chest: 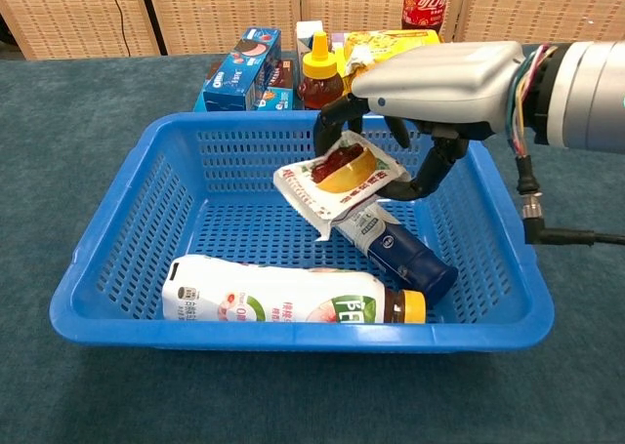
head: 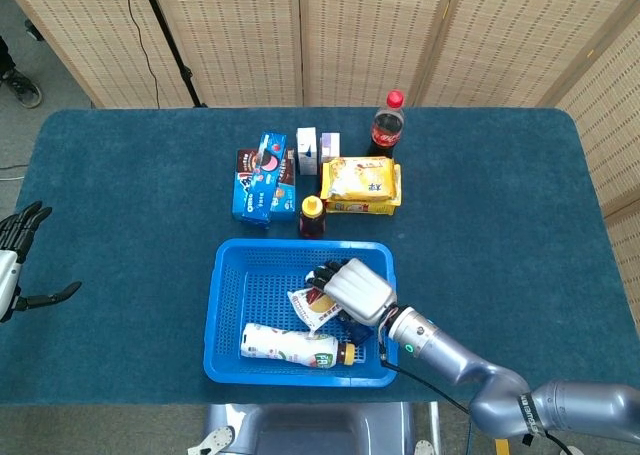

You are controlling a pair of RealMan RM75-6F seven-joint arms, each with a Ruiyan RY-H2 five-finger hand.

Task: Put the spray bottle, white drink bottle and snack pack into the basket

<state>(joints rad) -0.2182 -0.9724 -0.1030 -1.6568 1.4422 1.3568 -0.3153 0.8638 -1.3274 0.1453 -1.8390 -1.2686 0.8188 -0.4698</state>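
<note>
Blue basket (head: 228, 305) (chest: 127, 249) near front edge of teal counter (head: 120, 225) (chest: 59, 122), wide bare cloth left and right of it. Behind basket's far rim, close: honey-coloured squeeze bottle (head: 312, 216) (chest: 320, 70), blue cookie boxes (head: 260, 178) (chest: 241, 70), yellow snack bag (head: 361, 184) (chest: 389, 42), small cartons (head: 308, 150), cola bottle (head: 387, 125) (chest: 426, 2).

Right hand (head: 356, 288) (chest: 439, 83) inside basket, over its right half, back of hand at and above far rim in chest view, grasping snack pack (head: 312, 307) (chest: 340, 181) from above with fingers curled round its far edge. Pack tilted, long axis diagonal, low corner toward basket's front, hanging over spray bottle.

Spray bottle (head: 356, 327) (chest: 393, 241) lying flat on basket floor, long axis diagonal, dark blue end toward front-right corner, white end mostly hidden under pack. White drink bottle (head: 290, 345) (chest: 283, 302) lying flat along basket's front wall, long axis left-right, yellow cap pointing right, just beside spray bottle's blue end.

Left hand (head: 18, 250) far left of basket at counter's edge, released, fingers spread, holding nothing.
</note>
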